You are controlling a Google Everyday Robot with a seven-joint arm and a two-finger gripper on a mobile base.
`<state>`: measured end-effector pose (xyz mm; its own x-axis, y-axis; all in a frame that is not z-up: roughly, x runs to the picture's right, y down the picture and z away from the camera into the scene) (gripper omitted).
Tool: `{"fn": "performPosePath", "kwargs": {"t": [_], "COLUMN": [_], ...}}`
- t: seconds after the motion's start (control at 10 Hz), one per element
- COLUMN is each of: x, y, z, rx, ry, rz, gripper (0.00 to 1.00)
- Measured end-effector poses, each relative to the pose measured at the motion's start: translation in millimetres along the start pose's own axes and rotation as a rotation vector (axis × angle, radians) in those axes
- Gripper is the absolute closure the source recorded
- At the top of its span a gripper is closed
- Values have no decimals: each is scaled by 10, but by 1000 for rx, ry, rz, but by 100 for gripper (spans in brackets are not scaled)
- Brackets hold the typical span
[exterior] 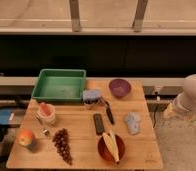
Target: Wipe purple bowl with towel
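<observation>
Only 1 arm (193, 96), white w/ rounded shell, hanging off the right edge of the bench (81, 156). Its end effector can't be picked out but is spread wide w/ nothing in it. Key relation: towel (133, 122) lies left of the arm and a bit nearer, on the bench's right side, so the reach looks like a leftward one. Towel is a soft, crumpled blue-grey cloth, lumpy, long axis approx near-to-far. Purple bowl (119, 87) sits at the far right corner, far-left of the towel and well apart from it; round, smooth, dark, looks empty. Orange bowl (111, 147) w/ corn is near-left of the towel. Bench is pale wood slats.
</observation>
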<state>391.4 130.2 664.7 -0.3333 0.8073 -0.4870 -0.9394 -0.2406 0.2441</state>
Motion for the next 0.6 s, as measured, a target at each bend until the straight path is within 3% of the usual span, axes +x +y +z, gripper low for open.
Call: {"fn": "performPosePath", "kwargs": {"t": [0.2, 0.6], "x": [-119, -475], "y": [237, 1105], "z": [-15, -6], "rx": [-16, -64], "ry": [-9, -48], "rz": [-27, -175], "gripper": [38, 38]}}
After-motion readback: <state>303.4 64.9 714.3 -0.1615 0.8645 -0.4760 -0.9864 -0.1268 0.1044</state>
